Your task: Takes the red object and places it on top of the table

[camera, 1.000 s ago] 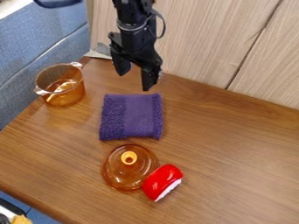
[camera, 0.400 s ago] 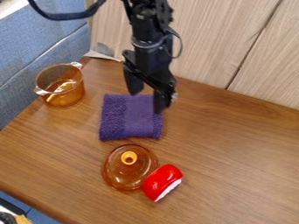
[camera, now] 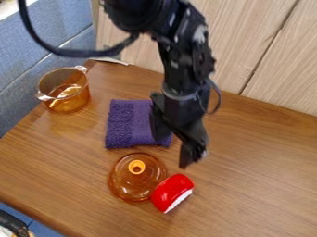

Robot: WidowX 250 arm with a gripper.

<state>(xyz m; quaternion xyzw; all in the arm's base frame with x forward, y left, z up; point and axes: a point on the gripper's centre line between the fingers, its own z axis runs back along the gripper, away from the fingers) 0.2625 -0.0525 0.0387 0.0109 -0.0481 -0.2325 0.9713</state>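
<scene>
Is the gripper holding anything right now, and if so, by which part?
Nothing is held: the gripper is open, and the red object lies below it, by the glass lid.

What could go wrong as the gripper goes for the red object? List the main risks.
The red object lies right up at the rim of the amber lid, so a finger closing on that side might knock or shift the lid.
Its rounded, shiny red side could slip if the gripper closes off-centre.
One finger hangs over the purple cloth in this view, so coming down too early might drag it.
</scene>
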